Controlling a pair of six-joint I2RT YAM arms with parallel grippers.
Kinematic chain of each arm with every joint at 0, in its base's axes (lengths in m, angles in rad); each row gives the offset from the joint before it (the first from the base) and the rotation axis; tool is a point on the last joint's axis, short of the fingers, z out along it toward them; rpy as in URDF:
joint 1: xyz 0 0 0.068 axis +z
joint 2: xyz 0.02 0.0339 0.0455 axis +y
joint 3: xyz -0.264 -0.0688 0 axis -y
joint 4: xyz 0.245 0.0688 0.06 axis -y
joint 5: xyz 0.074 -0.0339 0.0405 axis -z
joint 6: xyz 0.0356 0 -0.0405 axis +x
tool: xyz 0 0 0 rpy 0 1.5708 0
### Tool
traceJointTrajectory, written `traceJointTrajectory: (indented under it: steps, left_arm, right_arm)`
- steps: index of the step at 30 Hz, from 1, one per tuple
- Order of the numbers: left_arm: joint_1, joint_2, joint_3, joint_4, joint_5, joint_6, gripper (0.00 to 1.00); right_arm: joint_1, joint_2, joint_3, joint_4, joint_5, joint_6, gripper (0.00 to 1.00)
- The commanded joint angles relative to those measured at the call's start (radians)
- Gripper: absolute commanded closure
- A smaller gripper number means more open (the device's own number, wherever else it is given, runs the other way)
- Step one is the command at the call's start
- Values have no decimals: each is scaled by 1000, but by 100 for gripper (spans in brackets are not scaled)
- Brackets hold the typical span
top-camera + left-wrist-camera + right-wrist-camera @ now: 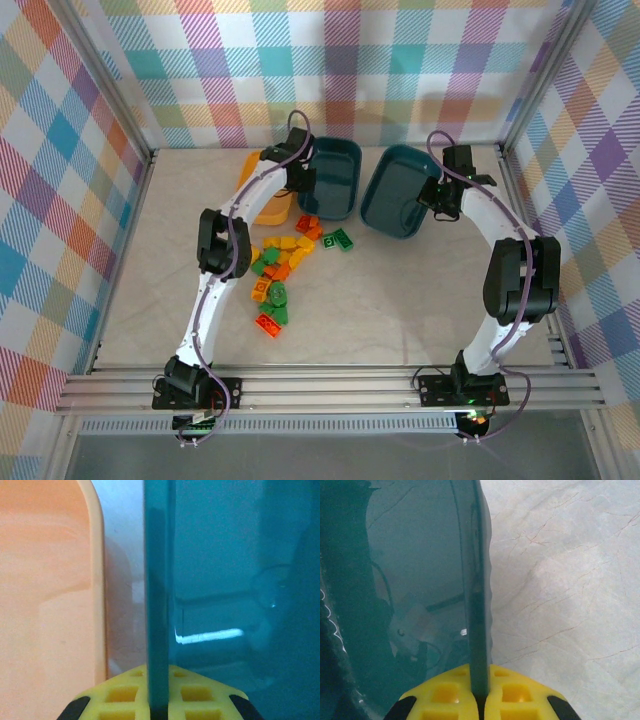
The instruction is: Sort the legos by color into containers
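left claw (159, 706) grips the thin glossy wall of one rounded teal tub (340, 185); right claw (479, 702) grips the other teal tub (398, 195) likewise. pale veined surface (570, 580), pastel plaid walls (350, 60).

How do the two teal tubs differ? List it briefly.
The left teal tub sits square to the back wall; the right teal tub is turned askew. The left teal tub stands beside the orange tub; the right teal tub lies apart from it. Both look empty, each with a wall pinched by a tool: left tool, right tool.
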Motion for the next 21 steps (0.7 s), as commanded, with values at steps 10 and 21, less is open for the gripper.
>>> traceJointTrajectory:
  steps: [10,21]
  left_arm:
    - [6,-163,-281,-14,11,1,100]
    - [10,-254,-170,-88,160,-73,33]
  right_arm:
    - [-6,215,264,-120,-109,-205,100]
    - [-5,398,467,-240,-165,-260,100]
